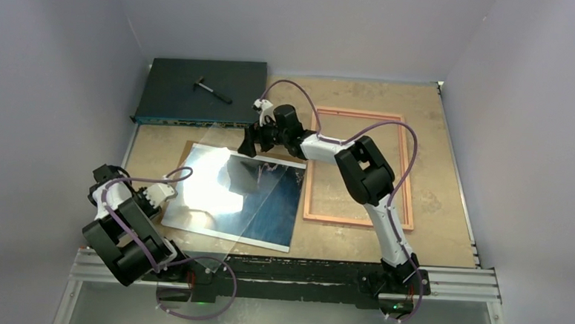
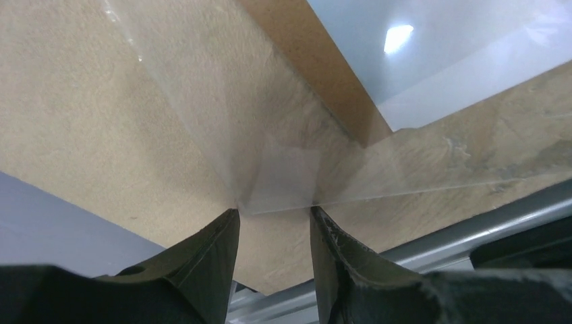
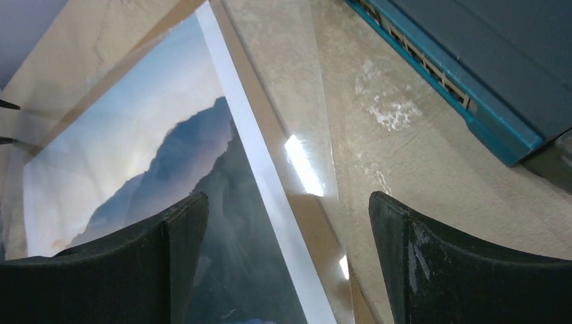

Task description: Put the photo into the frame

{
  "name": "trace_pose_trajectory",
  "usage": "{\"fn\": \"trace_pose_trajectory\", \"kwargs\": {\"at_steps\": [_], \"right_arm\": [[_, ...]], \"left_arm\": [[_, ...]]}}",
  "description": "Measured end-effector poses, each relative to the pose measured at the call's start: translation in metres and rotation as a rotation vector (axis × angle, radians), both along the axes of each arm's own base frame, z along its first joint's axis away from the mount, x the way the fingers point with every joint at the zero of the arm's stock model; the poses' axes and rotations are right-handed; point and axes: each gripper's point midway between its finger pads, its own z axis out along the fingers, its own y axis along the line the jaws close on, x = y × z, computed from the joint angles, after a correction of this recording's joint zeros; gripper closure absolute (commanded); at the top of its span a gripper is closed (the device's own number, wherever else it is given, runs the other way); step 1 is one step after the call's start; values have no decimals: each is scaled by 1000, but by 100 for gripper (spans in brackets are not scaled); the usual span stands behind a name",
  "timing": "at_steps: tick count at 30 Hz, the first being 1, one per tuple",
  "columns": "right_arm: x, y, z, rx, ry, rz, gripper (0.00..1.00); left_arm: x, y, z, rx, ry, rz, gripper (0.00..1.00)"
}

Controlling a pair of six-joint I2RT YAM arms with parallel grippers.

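Note:
The photo (image 1: 267, 205), dark blue with a pale border and strong glare, lies face up on the brown backing board (image 1: 190, 151) left of centre. A loose clear pane (image 1: 224, 244) lies askew over it. The pink frame (image 1: 341, 218) lies flat to the right, with the table showing through it. My left gripper (image 1: 170, 193) is open at the photo's left side, and the pane's corner (image 2: 283, 169) sits at its fingertips (image 2: 229, 223). My right gripper (image 1: 250, 144) is wide open above the photo's far edge (image 3: 168, 148), board and pane.
A dark flat electronics box (image 1: 199, 90) with a small black tool (image 1: 214, 90) on it stands at the back left, close beside my right gripper (image 3: 289, 199). The pane overhangs the metal rail (image 1: 301, 270) at the near edge. Walls close in both sides.

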Motion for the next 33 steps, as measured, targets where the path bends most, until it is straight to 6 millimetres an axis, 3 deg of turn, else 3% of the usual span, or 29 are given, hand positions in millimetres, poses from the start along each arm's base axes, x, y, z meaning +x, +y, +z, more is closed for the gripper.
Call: {"fn": "trace_pose_trajectory", "kwargs": {"at_steps": [3, 10, 15, 21, 30, 33], "right_arm": [[-1, -1, -15, -15, 18, 0, 11], [-2, 7, -15, 19, 25, 26, 16], [-14, 14, -12, 69, 70, 83, 22], [-19, 20, 5, 149, 102, 123, 31], [-24, 27, 32, 253, 119, 165, 58], [-30, 27, 37, 266, 140, 185, 60]], "left_arm": [[0, 4, -2, 49, -26, 1, 58], [7, 18, -2, 157, -102, 12, 58], [16, 30, -1, 211, -142, 22, 59], [25, 40, 0, 247, -171, 29, 59], [29, 45, 0, 268, -186, 31, 60], [30, 46, 0, 269, -188, 31, 60]]}}
